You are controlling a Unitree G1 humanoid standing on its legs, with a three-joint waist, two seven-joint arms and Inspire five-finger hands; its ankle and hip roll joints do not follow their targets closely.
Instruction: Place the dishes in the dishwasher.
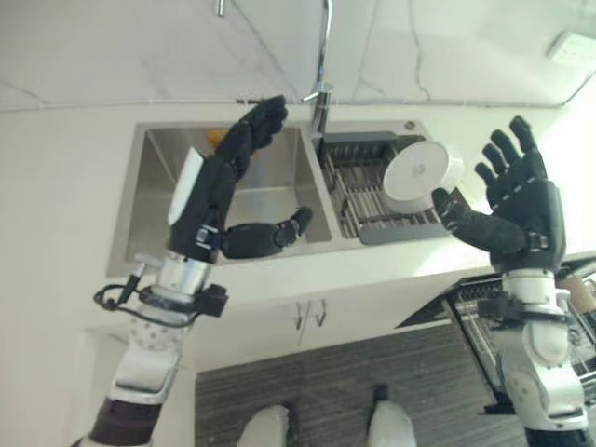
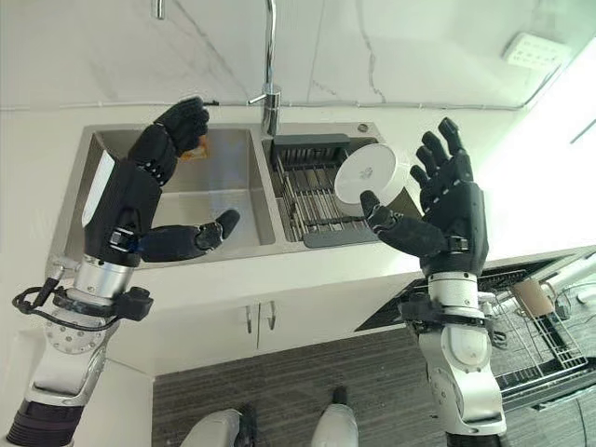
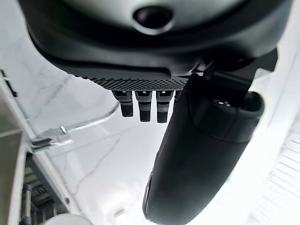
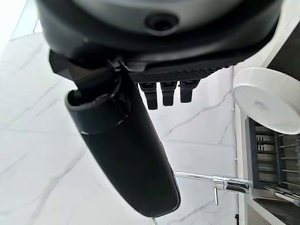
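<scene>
Left eye view: I see a double sink (image 1: 158,200) set in a pale counter (image 1: 56,168), with a tap (image 1: 322,93) rising between the two basins.
Left hand: my left hand (image 1: 219,191) is raised over the left basin, fingers straight and thumb spread out sideways, holding nothing.
Right hand: my right hand (image 2: 447,214) is up just right of the sink, fingers fanned wide, thumb reaching toward the bowl, palm bare.
Bowl: a white bowl (image 2: 371,174) sits tilted on its side in the dark rack (image 2: 312,200) that fills the right basin, its underside facing me; the thumb tip shows just beside its rim, and I cannot tell whether they touch.
Left basin: something small and orange (image 2: 196,147) lies at the far edge, partly hidden behind my left fingers.
Dishwasher: its wire basket (image 2: 535,335) shows pulled out at lower right, below the counter edge.
Right wrist view: fingers stand straight, with the bowl beyond them.
</scene>
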